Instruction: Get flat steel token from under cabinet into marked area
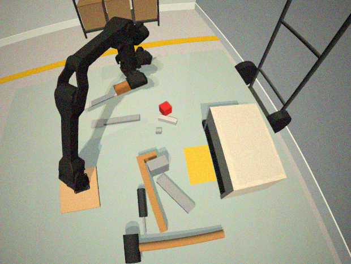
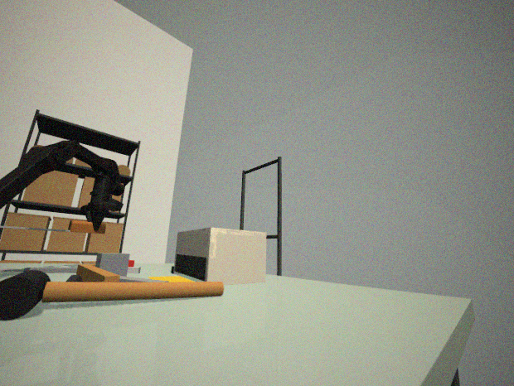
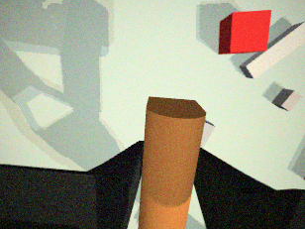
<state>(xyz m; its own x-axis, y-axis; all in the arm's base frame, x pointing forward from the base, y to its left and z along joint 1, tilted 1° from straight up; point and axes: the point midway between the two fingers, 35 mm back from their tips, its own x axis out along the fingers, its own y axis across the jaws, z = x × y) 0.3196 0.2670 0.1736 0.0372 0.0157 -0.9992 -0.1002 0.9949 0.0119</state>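
Observation:
My gripper is shut on the orange-brown handle of a tool with a long thin grey blade. The tool is held above the table, far to the left of the cabinet in the top view. The pale cabinet has a dark opening along its bottom front. The marked area, a yellow rectangle, lies in front of it. The steel token cannot be made out in any view.
A red cube, white bar, small grey block and grey strip lie mid-table. An L-shaped wooden piece, grey block, grey plate, screwdriver and mallet lie nearer.

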